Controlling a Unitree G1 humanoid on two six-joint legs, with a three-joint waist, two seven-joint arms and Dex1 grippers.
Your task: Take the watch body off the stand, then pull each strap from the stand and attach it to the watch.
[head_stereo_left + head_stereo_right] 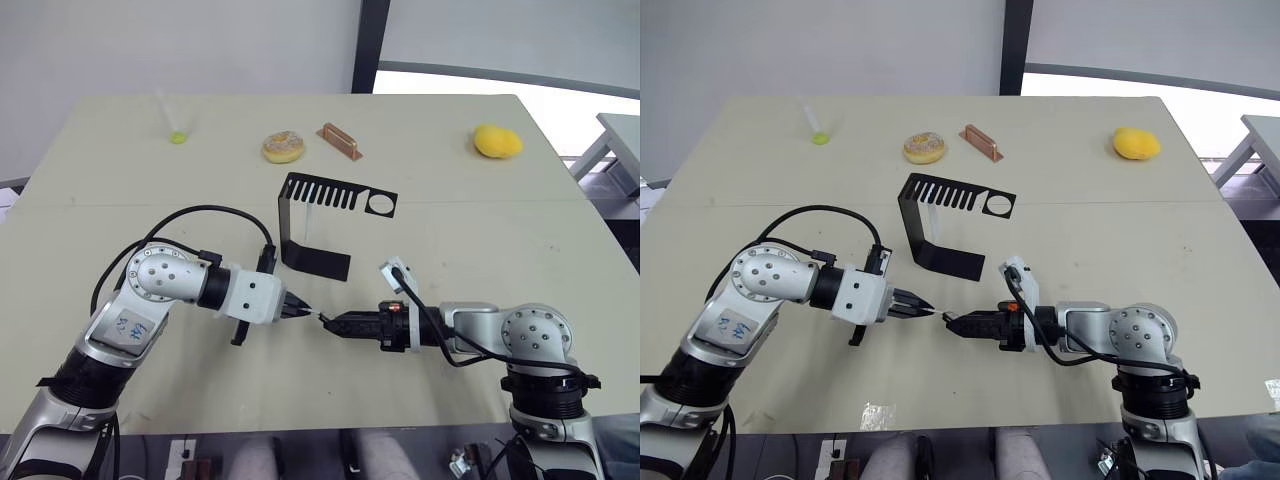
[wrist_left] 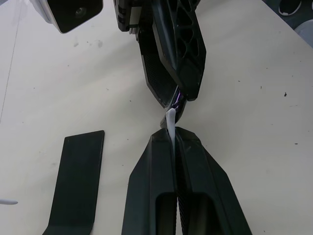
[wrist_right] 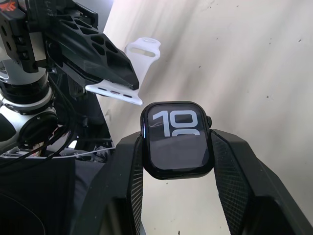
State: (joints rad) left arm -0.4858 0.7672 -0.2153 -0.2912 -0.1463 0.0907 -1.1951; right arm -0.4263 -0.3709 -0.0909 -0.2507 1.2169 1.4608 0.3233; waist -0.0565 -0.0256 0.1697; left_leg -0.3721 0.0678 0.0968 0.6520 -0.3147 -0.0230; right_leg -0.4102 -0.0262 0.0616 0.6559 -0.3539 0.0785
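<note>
**Strap meets watch, mid-table**

Eye view: our left gripper [image 1: 300,312] and right gripper [image 1: 330,320] meet tip to tip before the stand [image 1: 310,225].

Left wrist: fingers pinch a white strap [image 2: 170,120].

Right wrist: fingers clamp the watch body [image 3: 177,139].

Table [image 1: 120,180] w/ stand [image 1: 315,258], donut [image 1: 283,147]

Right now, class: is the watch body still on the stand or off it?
Off. The right hand grips the watch body between its fingers, above the table and apart from the stand, facing the strap held by the left hand.
</note>
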